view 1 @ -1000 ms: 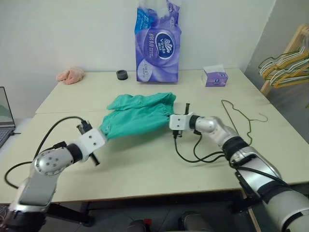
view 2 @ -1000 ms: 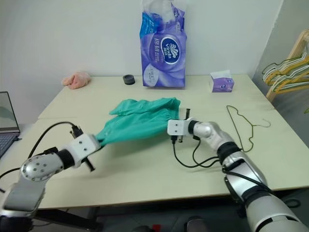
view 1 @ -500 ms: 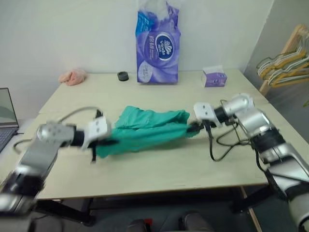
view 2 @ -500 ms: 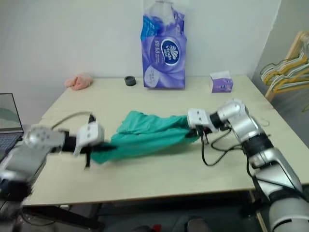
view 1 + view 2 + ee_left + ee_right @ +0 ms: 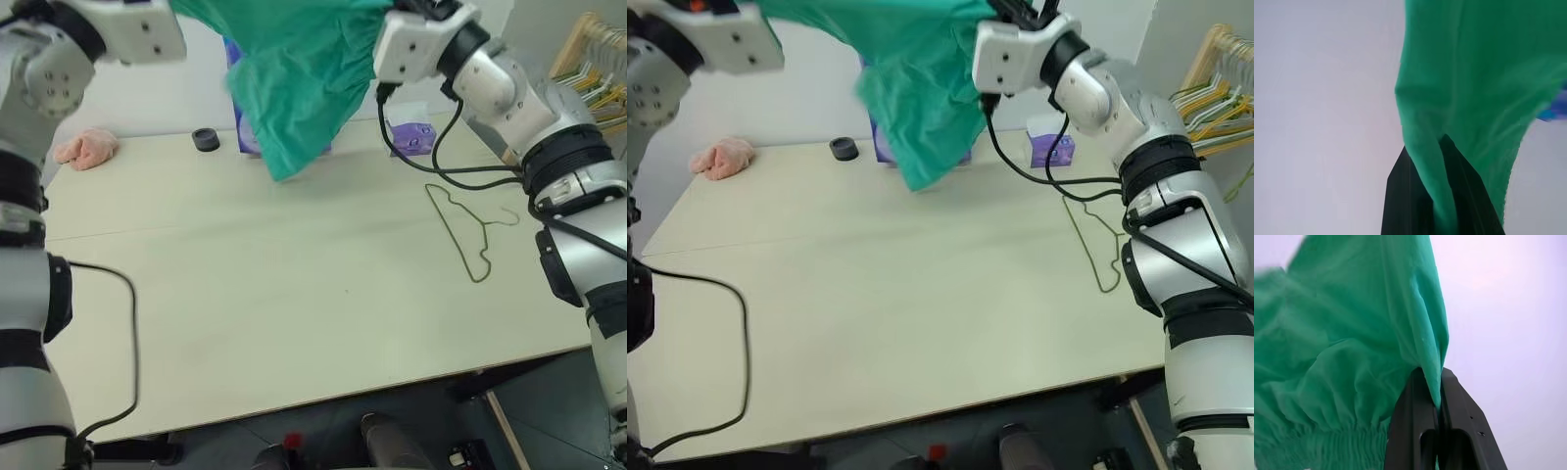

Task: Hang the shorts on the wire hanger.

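Both grippers, left (image 5: 1437,196) and right (image 5: 1437,416), pinch teal shorts (image 5: 299,78) high above the table; the thin folds may slip before reaching the wire hanger (image 5: 468,230), lying at three o'clock.

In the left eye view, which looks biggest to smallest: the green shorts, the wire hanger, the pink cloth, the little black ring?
1. shorts, though raised nearer the camera
2. wire hanger
3. pink cloth
4. black ring
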Motion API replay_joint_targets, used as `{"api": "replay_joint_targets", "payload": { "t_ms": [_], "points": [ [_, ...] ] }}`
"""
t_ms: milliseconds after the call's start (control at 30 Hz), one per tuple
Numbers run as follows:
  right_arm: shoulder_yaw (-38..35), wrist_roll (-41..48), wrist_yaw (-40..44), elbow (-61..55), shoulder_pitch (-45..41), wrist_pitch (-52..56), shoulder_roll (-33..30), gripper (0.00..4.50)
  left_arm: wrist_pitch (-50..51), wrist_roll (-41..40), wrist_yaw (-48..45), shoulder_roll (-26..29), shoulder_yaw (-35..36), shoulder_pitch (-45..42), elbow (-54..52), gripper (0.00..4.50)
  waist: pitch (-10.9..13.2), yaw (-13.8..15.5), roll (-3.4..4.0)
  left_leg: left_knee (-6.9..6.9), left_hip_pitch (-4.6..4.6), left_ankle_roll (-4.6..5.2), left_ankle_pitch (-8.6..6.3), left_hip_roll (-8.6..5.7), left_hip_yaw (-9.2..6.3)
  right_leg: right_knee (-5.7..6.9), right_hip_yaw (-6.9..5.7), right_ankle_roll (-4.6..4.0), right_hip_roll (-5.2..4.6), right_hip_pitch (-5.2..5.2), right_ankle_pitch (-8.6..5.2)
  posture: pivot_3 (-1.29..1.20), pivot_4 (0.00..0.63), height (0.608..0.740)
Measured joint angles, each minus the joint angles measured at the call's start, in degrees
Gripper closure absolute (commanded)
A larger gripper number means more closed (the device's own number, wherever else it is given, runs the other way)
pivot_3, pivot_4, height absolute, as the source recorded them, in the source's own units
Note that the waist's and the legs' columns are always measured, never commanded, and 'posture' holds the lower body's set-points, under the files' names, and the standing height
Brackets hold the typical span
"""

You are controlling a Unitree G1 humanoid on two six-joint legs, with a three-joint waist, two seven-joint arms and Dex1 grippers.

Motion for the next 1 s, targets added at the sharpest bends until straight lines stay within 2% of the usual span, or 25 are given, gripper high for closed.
{"api": "replay_joint_targets", "payload": {
  "t_ms": [67,167,233,300,367,467,533,733,1000],
  "points": [
    [1.5,-0.6,3.3,-0.1,6.7,-3.8,1.0,4.47,0.7,-4.3,-8.0,1.0,0.7,13.4,-7.3,4.50,0.0,-0.2,-0.05,-0.03,1.06,0.43,-0.04,-0.01,0.00,-0.11,-0.05,-0.05,0.04,1.15,-0.01,-0.13,0.004,0.740],
    [3.6,2.1,17.0,-0.9,20.7,-8.3,2.6,4.47,12.0,-19.4,-23.4,1.6,3.1,40.7,-26.4,4.50,0.1,-0.7,-0.03,0.00,2.53,0.95,-0.30,0.13,-0.15,-0.20,-0.15,-0.07,0.24,2.68,-0.01,-0.12,0.008,0.740],
    [5.3,3.4,26.3,-1.7,29.0,-9.8,2.9,4.47,21.3,-27.5,-31.7,1.8,3.0,54.4,-38.2,4.50,0.4,-0.6,-0.08,0.15,2.50,0.96,-0.31,0.15,-0.27,0.00,-0.20,-0.09,0.26,2.64,0.00,-0.13,0.010,0.740],
    [5.3,6.2,32.9,-4.7,32.9,-10.4,2.5,4.47,29.5,-33.6,-37.5,4.7,4.9,62.1,-47.5,4.50,0.5,-0.4,-0.06,0.33,2.06,0.95,-0.31,0.14,-0.46,0.13,-0.31,-0.11,0.26,2.28,0.01,-0.12,0.009,0.740],
    [4.7,10.3,39.4,-10.3,34.4,-10.3,0.9,4.47,35.7,-38.6,-42.0,9.0,9.4,67.0,-55.7,4.50,0.5,-0.1,-0.10,0.34,2.11,0.95,-0.30,0.15,-0.62,0.09,-0.44,-0.11,0.28,2.40,0.01,-0.12,0.009,0.740],
    [3.8,16.8,48.6,-19.0,36.8,-8.5,-1.9,4.47,41.4,-42.9,-46.3,13.1,16.2,71.8,-63.5,4.50,0.4,1.1,-0.11,0.13,2.95,0.95,-0.33,0.15,-0.71,-0.33,-0.56,-0.12,0.35,3.35,-0.02,-0.12,0.005,0.740],
    [3.9,20.3,54.2,-24.4,40.2,-7.1,-3.8,4.47,43.1,-44.4,-48.5,14.1,17.8,75.7,-66.5,4.50,0.4,2.0,-0.06,0.04,3.47,1.06,-0.44,0.18,-0.72,-0.66,-0.60,-0.27,0.37,3.97,-0.13,-0.12,0.004,0.740],
    [4.8,28.3,67.9,-39.8,50.0,2.7,-9.1,4.47,48.0,-46.4,-51.1,13.7,19.7,82.9,-73.0,4.50,0.4,4.0,-0.07,0.13,3.32,1.06,-0.44,0.21,-0.72,-0.76,-0.57,-0.36,0.39,3.89,-0.10,-0.12,0.001,0.740],
    [3.8,31.1,73.8,-47.7,53.0,10.9,-11.7,4.47,52.8,-47.4,-51.1,11.6,20.5,86.5,-77.3,4.50,0.3,4.7,-0.09,0.10,3.32,1.06,-0.44,0.24,-0.70,-0.78,-0.58,-0.41,0.40,3.88,-0.10,-0.13,0.001,0.740]
  ]
}}
